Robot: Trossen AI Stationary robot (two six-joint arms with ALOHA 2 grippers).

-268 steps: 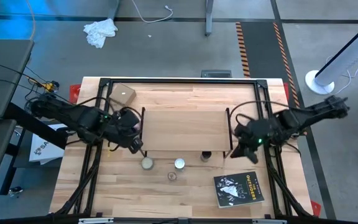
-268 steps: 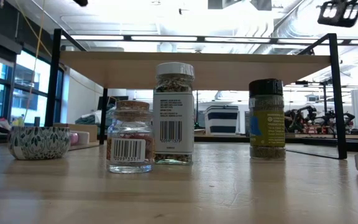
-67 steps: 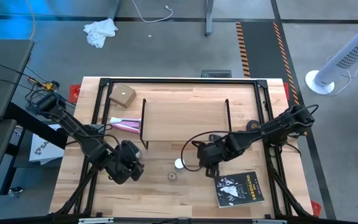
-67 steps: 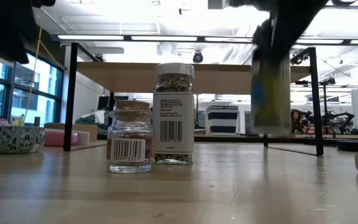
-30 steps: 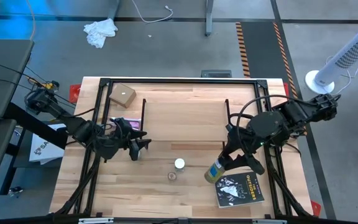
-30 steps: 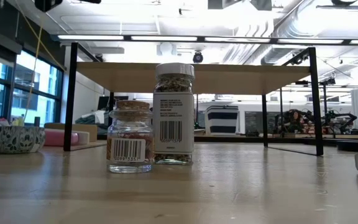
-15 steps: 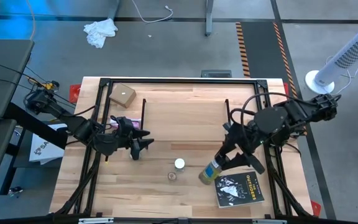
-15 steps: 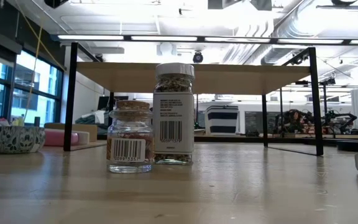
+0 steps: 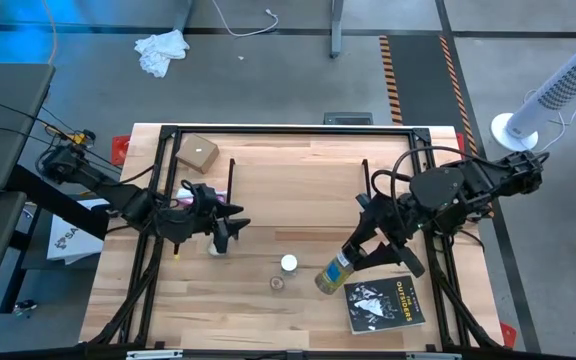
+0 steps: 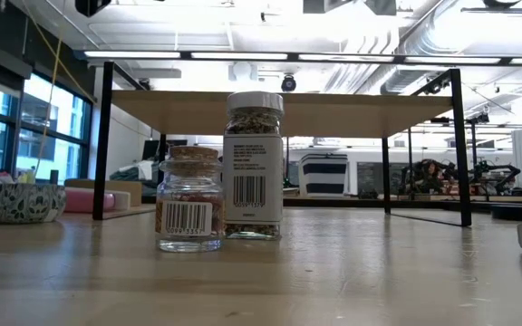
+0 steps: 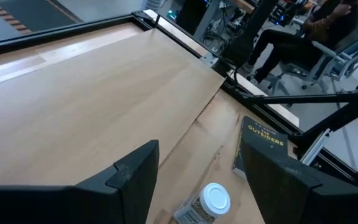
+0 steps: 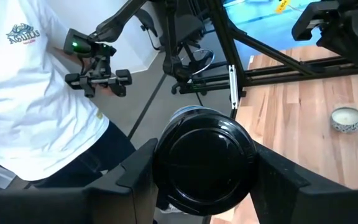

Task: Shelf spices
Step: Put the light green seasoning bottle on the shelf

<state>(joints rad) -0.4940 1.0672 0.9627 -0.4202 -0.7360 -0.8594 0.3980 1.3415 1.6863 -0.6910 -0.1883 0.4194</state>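
The shelf (image 9: 298, 205), a light wood top on thin black legs, stands mid-table. In front of it a white-capped jar (image 9: 288, 264) and a smaller cork-topped glass jar (image 9: 277, 283) stand on their bases (image 10: 253, 163) (image 10: 189, 199). My right gripper (image 9: 356, 254) is shut on the dark jar (image 9: 332, 273), in the air right of those two. My left gripper (image 9: 226, 232) hovers open by the shelf's left front leg with nothing between its fingers (image 11: 197, 186). My right gripper pinches the dark jar at its capped end, one finger on each side of the black cap (image 12: 164, 167). The jar is lifted clear of the table and tipped far over. Its base (image 9: 321, 282) points toward the table's near left.
A pale round tin (image 9: 214, 247) sits on the table under my left gripper. A book (image 9: 383, 303) lies at the near right, a small box (image 9: 198, 152) at the far left. A black frame (image 9: 288, 131) rims the table. A person in a white shirt (image 12: 36, 93) stands beyond it.
My right gripper has carried the dark jar a little toward the table's left, keeping it tipped over and clear of the table. My left gripper has edged slightly toward the shelf.
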